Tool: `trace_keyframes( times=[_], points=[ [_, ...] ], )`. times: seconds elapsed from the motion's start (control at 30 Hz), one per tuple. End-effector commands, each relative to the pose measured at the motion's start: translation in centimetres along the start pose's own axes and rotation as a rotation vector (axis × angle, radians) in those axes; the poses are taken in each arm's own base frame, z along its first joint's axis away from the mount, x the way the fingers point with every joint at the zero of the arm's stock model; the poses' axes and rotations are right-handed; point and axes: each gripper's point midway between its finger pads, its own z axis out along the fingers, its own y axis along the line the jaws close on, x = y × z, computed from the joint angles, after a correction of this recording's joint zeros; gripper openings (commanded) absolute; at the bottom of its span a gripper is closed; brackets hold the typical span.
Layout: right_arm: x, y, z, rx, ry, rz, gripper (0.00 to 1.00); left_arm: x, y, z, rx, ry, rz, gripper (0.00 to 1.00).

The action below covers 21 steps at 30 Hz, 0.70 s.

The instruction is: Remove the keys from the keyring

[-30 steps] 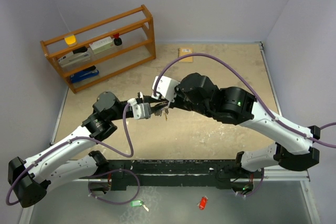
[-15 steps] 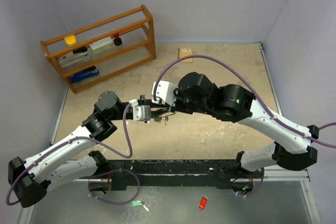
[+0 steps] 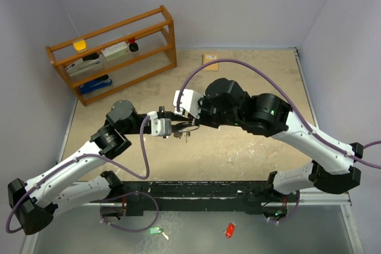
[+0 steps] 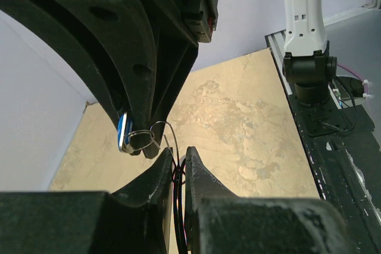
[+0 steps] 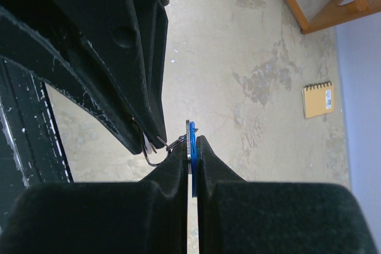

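Note:
Both grippers meet above the middle of the table. My left gripper [image 3: 174, 128] [image 4: 177, 154] is shut on the thin silver wire keyring [image 4: 172, 134], which runs down between its fingers. My right gripper [image 3: 189, 125] [image 5: 191, 147] is shut on the blue-tagged key [image 5: 190, 132] [image 4: 123, 133], still linked to the keyring [image 5: 150, 163] by a small loop. Tiny silver keys [image 3: 183, 135] dangle under the two grippers in the top view. The yellow-tagged key is not visible.
A wooden shelf [image 3: 113, 52] with small items stands at the back left. An orange notebook [image 3: 210, 59] lies at the back. A green tag [image 3: 155, 230] and a red tag [image 3: 230, 229] lie on the near ledge beyond the black rail [image 3: 196, 191].
Both grippers keep their hold. The right gripper has turned and the meeting point has shifted slightly; the dangling keys hang a little lower and left.

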Motion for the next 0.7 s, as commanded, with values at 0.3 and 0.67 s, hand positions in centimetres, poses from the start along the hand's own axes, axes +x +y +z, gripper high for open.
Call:
trace_keyframes(
  times=[0.3, 0.67],
  points=[
    [-0.7, 3.6, 8.0, -0.136, 0.032, 0.001, 0.00, -15.1, 5.7, -1.6, -0.260, -0.339, 0.381, 0.00],
    [0.1, 3.6, 7.3, -0.106, 0.021, 0.027, 0.00, -18.5, 4.8, -5.9, -0.382, -0.445, 0.472, 0.00]
  ],
)
